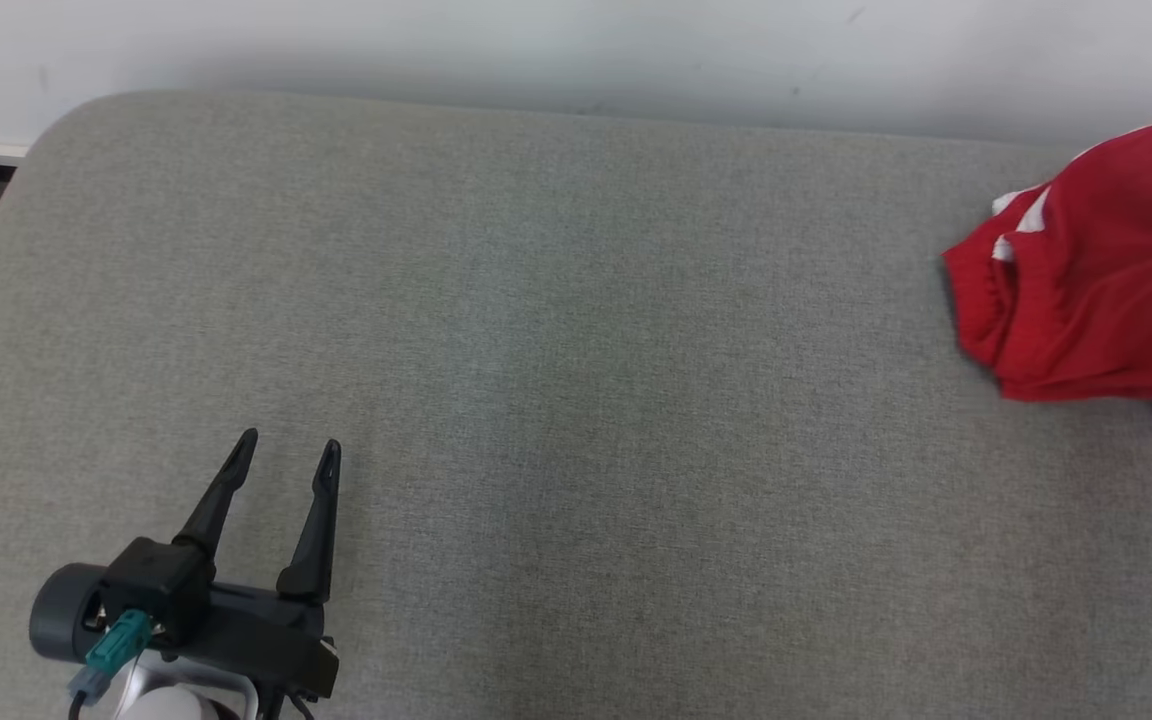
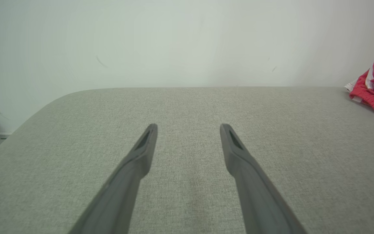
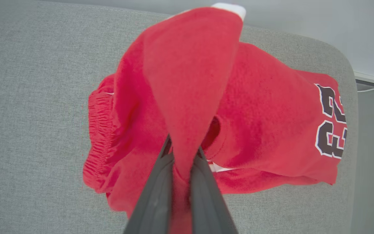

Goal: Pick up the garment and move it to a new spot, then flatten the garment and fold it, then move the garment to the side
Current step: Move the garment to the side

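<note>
Red shorts [image 1: 1086, 280], crumpled, number 23 on one leg: 3 o'clock edge of grey padded surface [image 1: 576, 350] in head view. My right gripper [image 3: 183, 147] pinched shut on raised fold of shorts; remainder rests on pad. My left gripper [image 1: 289, 442] at 7 o'clock, fingers spread, empty.

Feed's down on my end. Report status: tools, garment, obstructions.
Left tool open, hovering over grey surface, holding nothing. Right tool shut on red garment, a fold pinched and raised, rest bunched at the surface's right end. Nothing seen in the way.
</note>
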